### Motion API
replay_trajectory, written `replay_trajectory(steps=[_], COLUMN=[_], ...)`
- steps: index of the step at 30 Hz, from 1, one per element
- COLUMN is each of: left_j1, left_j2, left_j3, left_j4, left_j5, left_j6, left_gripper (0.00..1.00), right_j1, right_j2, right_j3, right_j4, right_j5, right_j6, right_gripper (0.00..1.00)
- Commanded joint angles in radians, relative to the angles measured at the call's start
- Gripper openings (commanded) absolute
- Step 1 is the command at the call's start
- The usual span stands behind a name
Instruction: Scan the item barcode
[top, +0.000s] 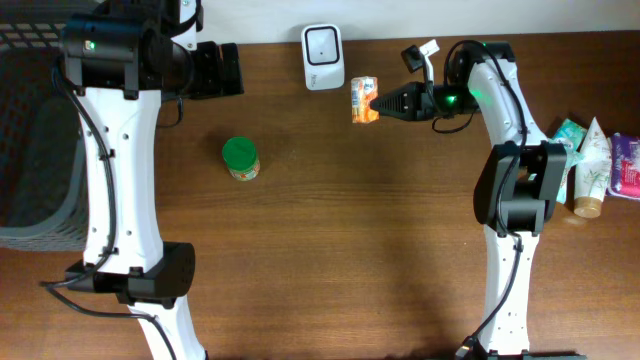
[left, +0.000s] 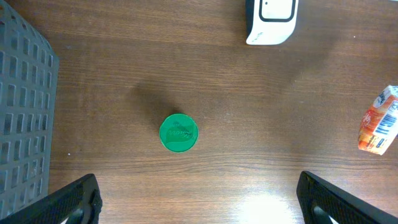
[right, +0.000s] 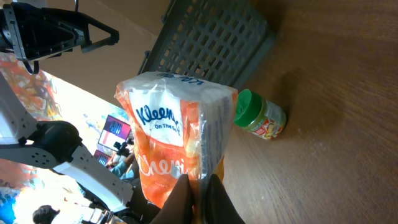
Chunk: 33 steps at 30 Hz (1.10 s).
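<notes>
The item, an orange Kleenex tissue pack (top: 365, 100), hangs just right of the white barcode scanner (top: 323, 57) at the table's back edge. My right gripper (top: 383, 104) is shut on the pack's right end. In the right wrist view the pack (right: 174, 130) stands up from the pinched fingertips (right: 200, 199), a striped panel along its right side. The left wrist view catches the pack (left: 379, 121) at the right edge and the scanner (left: 269, 22) at the top. My left gripper (left: 199, 208) is open and holds nothing, high over the left of the table.
A green-lidded jar (top: 240, 158) stands on the table left of centre, below my left gripper. A dark grey basket (top: 30, 130) fills the far left. Several tubes and packets (top: 595, 165) lie at the right edge.
</notes>
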Motion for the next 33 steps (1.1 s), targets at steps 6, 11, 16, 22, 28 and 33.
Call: replay_trajectory(steps=[6,11,16,22,28,33], left_j1=[-0.003,-0.003,-0.003,-0.003,-0.003,-0.003], left_j2=[-0.014,-0.014,-0.014,-0.014,-0.014,-0.014], left_j3=[0.011,0.011,0.011,0.011,0.011,0.011], left_j4=[-0.001,-0.001,-0.001,-0.001,-0.001,-0.001], left_j5=[0.000,0.000,0.000,0.000,0.000,0.000], left_j6=[0.016,0.015,0.015,0.015,0.015,0.016], left_gripper=[0.99,0.99,0.99,0.99,0.99,0.99], right_j1=[0.008,0.029,0.037,0.151,0.218,0.257], right_j2=[0.005,0.005,0.005,0.005,0.005,0.005], right_j3=[0.012,0.012,0.011,0.011,0.026,0.208], right_j4=[-0.004,0.004,0.004,0.183,0.224,0.079], right_j5=[-0.035,-0.031,0.246,1.023,1.350,1.388], right_j6=[-0.008,-0.012,0.075,0.720,0.955,0.867], right_gripper=[0.04,0.04,0.04,0.04,0.54,0.56])
